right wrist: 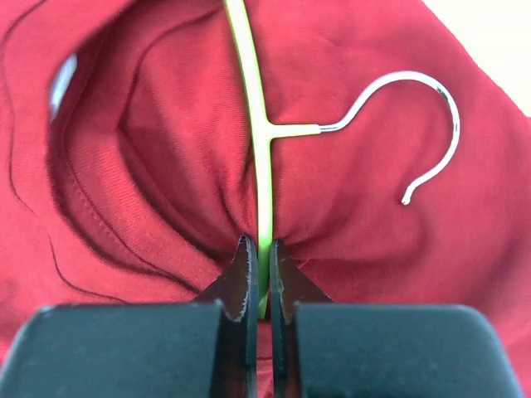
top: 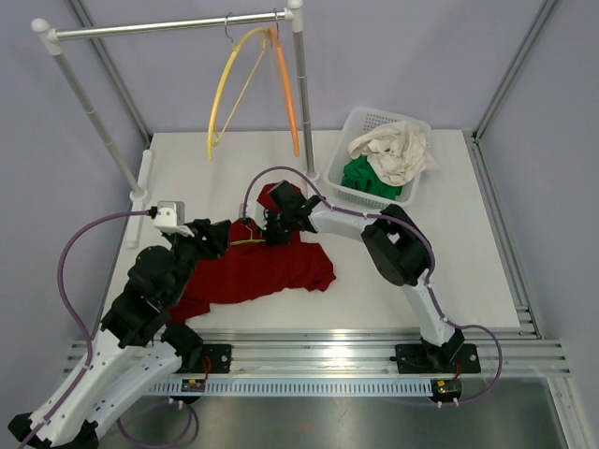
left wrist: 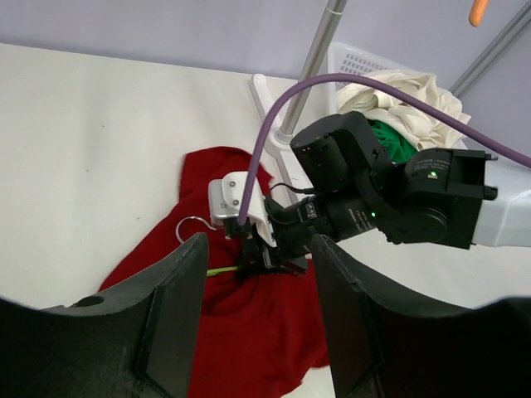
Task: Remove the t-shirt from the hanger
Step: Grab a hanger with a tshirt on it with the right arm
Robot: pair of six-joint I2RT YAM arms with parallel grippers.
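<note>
With right gripper (right wrist: pixel 259 249) pinching the green hanger (right wrist: pixel 264 166), pin the red t-shirt (top: pixel 271 271) under the spread left gripper (left wrist: pixel 259 249), then pull apart.

The t-shirt (top: pixel 271 271) lay on the counter (top: pixel 468 243), the hanger (right wrist: pixel 262 166) inside its collar. A basket (top: pixel 339 182) holding clothes (top: pixel 398 150) stood behind it to the right; the rack (top: pixel 168 24), with two other hangers (top: pixel 285 94) on it, stood at the back.
</note>
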